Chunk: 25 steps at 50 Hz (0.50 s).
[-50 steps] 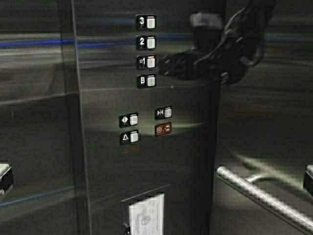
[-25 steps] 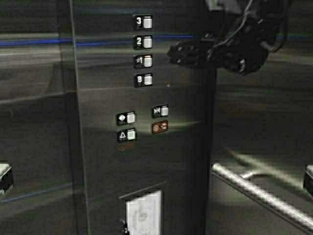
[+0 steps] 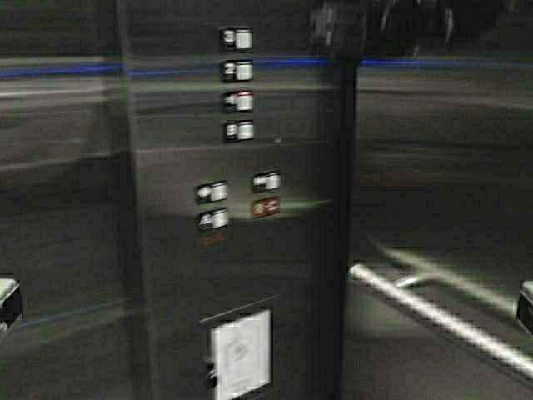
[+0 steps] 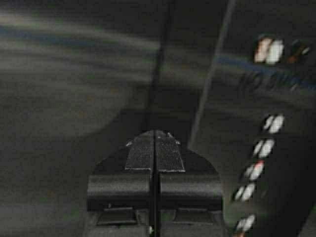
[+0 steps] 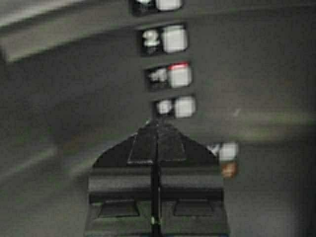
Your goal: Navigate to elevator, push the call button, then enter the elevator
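A steel button panel (image 3: pixel 241 167) of the elevator (image 3: pixel 67 208) cabin is seen straight ahead, with four floor buttons (image 3: pixel 237 83) stacked in a column above a lower cluster of buttons (image 3: pixel 240 200). A white notice (image 3: pixel 240 352) is fixed below them, and a pale handrail (image 3: pixel 441 321) is mounted on the wall at the right. The right gripper (image 3: pixel 333 29) is raised, blurred, at the top edge, right of the uppermost button.

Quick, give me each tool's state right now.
Left tool: closed, holding nothing.
Right tool: closed, holding nothing, facing the button panel.
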Tool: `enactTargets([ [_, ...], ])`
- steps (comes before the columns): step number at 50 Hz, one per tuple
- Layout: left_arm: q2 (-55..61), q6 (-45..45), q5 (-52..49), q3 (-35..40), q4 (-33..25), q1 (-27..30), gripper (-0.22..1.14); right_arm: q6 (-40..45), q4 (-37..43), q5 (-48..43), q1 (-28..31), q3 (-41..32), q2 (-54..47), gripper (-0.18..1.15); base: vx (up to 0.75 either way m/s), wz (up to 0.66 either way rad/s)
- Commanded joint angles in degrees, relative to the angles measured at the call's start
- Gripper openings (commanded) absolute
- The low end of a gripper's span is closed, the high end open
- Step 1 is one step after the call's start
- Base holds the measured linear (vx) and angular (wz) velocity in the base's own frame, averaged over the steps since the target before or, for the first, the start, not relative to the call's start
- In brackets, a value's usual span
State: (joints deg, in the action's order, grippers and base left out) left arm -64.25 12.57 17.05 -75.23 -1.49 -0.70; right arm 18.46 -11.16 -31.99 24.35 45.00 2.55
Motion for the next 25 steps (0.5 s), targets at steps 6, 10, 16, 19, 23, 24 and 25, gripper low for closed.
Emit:
enactTargets([
  [6, 2.55, -0.44, -14.59, 9.49, 0.00, 0.00, 0.02, 0.62, 0.35, 20.92, 0.53, -4.75, 7.38, 0.06, -0.12, 0.14],
  [10, 2.72, -1.05, -19.78, 13.54, 0.26, 0.00, 0.02, 0.53, 0.35, 28.74, 0.53, -6.94, 10.55, 0.06, -0.11, 0.16],
  [16, 4.22, -2.90, -21.80, 18.11, 0.97, 0.00, 0.02, 0.26, 0.26, 35.51, 0.53, -9.76, 14.33, 0.06, -0.12, 0.23],
  [19, 6.15, -4.13, -22.15, 19.78, 0.97, 0.00, 0.02, 0.26, 0.26, 36.39, 0.53, -10.72, 15.12, 0.06, -0.14, 0.29],
  [23, 10.81, -5.45, -22.24, 21.71, 0.97, 0.00, 0.02, 0.18, 0.18, 36.39, 0.53, -11.60, 15.21, 0.06, -0.17, 0.28],
  [24, 11.87, -5.80, -22.24, 22.15, 0.97, 0.00, 0.02, 0.18, 0.09, 36.39, 0.53, -11.69, 15.12, 0.06, -0.19, 0.28],
  [25, 13.01, -5.98, -22.15, 22.41, 0.97, 0.00, 0.02, 0.18, 0.09, 36.39, 0.53, -11.95, 15.12, 0.06, -0.19, 0.28],
])
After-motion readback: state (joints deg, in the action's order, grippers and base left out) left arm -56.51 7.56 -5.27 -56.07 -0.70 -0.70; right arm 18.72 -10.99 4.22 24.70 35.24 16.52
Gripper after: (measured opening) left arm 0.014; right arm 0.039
